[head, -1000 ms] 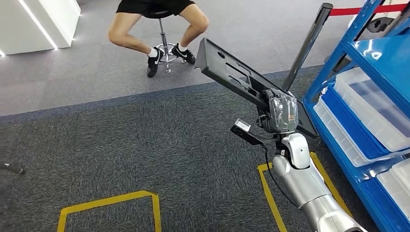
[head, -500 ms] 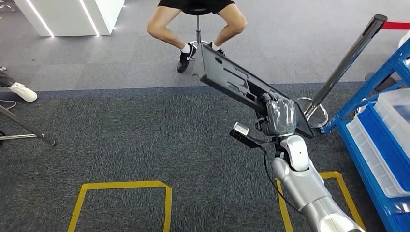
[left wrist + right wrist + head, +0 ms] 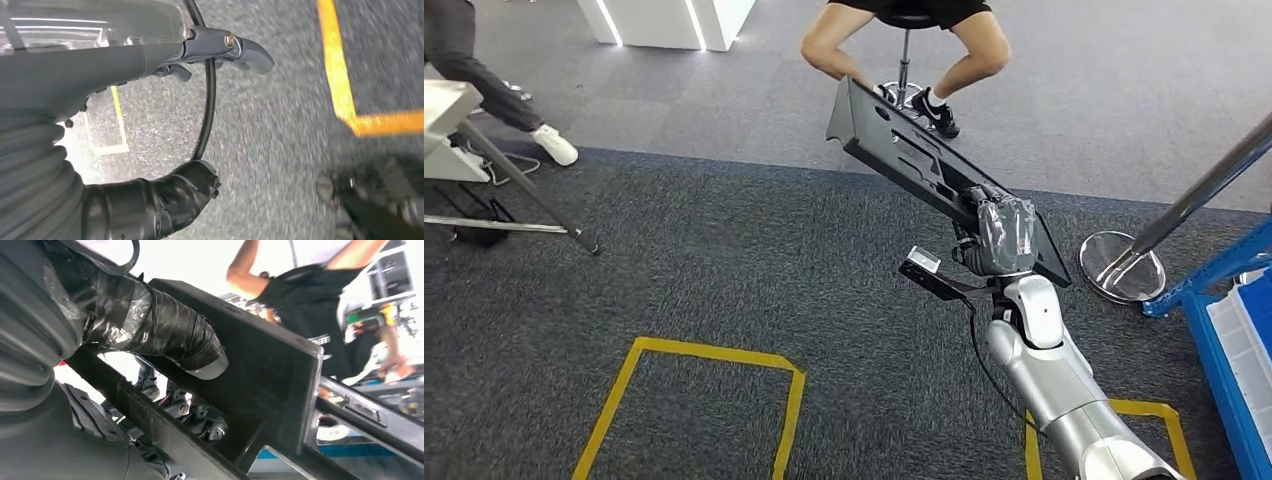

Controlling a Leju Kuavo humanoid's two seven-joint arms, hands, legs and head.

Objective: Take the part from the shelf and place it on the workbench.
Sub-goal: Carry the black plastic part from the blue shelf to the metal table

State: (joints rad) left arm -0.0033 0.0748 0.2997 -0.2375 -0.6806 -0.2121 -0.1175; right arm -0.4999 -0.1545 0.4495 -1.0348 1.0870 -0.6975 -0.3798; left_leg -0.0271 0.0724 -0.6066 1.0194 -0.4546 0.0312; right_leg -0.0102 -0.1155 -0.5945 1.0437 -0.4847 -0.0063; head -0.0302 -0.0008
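In the head view the right hand [image 3: 1004,235] grips the part [image 3: 924,170], a long dark panel with slots cut through it, held in the air above the dark carpet [image 3: 724,270]. The hand clasps it near its lower end; its long axis slants up and away to the left, the far end pointing toward a person [image 3: 904,40] seated on a stool [image 3: 906,60]. Yellow floor tape [image 3: 714,355] outlines a square on the carpet below. At the right edge stand the blue shelf [image 3: 1224,270], a white bin [image 3: 1249,340] whose contents cannot be made out, and a stanchion base [image 3: 1122,267].

The left wrist view shows the left hand [image 3: 150,70] hanging over the carpet beside more yellow tape, fingers extended and apart, holding nothing.

The right wrist view gives the grasp up close: the taped thumb [image 3: 165,335] presses on one face of the part's raised rim, while the darker fingers [image 3: 195,415] curl behind it, which the head view hides.
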